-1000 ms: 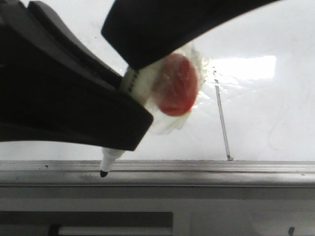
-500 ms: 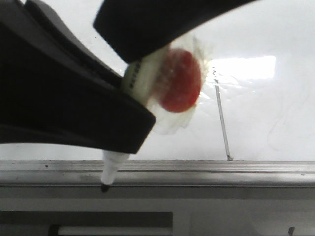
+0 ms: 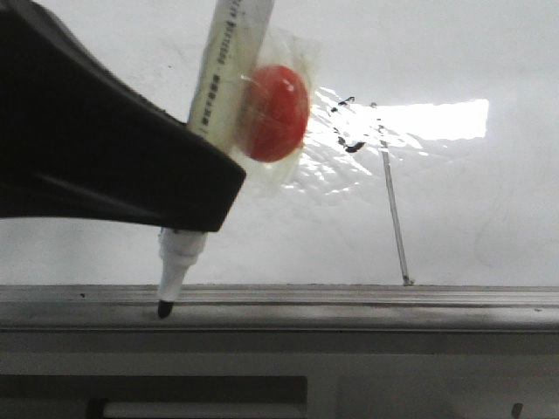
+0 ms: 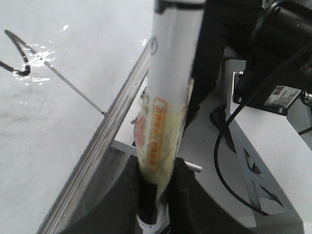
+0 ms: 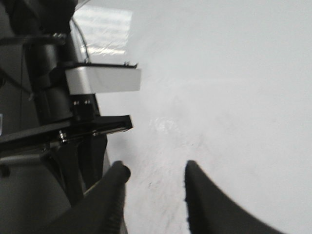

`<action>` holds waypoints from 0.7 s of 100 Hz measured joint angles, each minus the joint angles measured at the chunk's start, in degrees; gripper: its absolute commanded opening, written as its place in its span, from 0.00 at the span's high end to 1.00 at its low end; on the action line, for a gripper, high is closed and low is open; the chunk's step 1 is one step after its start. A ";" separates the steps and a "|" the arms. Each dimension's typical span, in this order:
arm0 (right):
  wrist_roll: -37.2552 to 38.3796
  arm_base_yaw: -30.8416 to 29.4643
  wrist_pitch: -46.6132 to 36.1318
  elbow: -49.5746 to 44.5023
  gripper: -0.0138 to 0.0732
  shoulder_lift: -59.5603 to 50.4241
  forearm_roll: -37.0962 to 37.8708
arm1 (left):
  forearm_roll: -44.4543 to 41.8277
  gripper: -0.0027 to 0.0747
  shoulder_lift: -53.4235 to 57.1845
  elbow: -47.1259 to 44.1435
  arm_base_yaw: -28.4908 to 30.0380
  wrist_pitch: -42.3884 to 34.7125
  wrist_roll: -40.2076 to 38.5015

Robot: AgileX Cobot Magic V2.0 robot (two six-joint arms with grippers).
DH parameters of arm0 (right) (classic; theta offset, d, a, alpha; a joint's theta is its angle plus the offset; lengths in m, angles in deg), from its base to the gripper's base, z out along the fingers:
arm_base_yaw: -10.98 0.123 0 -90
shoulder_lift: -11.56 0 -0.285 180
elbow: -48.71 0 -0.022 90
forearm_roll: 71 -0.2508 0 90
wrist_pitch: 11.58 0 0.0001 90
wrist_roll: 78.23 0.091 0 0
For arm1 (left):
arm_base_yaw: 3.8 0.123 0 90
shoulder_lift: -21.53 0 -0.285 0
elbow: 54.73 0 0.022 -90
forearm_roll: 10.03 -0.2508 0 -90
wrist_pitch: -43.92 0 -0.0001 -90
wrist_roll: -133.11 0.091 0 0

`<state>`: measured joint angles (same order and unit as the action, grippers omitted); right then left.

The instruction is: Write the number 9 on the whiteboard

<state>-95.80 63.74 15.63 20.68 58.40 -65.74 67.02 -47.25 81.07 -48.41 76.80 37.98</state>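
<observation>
The whiteboard (image 3: 489,201) fills the front view. The number 9 (image 3: 393,192) is on it, with dark blobs for the loop and a long thin grey tail; it also shows in the left wrist view (image 4: 73,90). My left gripper (image 4: 161,168) is shut on a white marker (image 3: 227,70) that has a red disc (image 3: 272,113) taped to it. The marker stands nearly upright, left of the 9, its black tip (image 3: 163,307) in the air in front of the grey ledge. Only one left finger (image 3: 131,166) shows in the front view. My right gripper (image 5: 157,169) is open and empty over bare board (image 5: 234,87).
A grey metal ledge (image 3: 367,305) runs along the board's lower edge, with a grey panel and a slot below it. In the left wrist view a black cable (image 4: 219,146) and arm hardware (image 4: 278,53) lie beside the board. Black arm parts and a white box (image 5: 102,80) are beside the right gripper.
The marker has swung from tilted to nearly upright and its tip has moved a little left through the air. The upper black finger has left the front view, and the red disc has moved left, uncovering the 9's loop.
</observation>
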 measured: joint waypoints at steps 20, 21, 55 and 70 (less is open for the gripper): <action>2.54 -4.44 1.05 0.00 0.91 -5.57 0.00 | 0.64 0.99 0.00 0.00 0.00 -8.39 -8.04; 2.54 -4.55 1.19 0.00 0.91 -5.59 0.00 | 0.77 0.99 0.00 0.00 0.00 -9.36 -8.45; 4.81 -5.75 5.16 0.00 0.91 -6.02 0.00 | 4.61 0.99 -2.16 0.00 0.00 -29.86 -17.90; 4.93 -5.75 5.20 0.00 0.91 -6.02 0.00 | 10.90 0.99 -5.33 0.00 0.00 -31.67 -18.14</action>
<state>-90.87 57.99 20.83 20.68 52.37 -65.74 77.91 -52.58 81.07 -48.41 45.13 19.84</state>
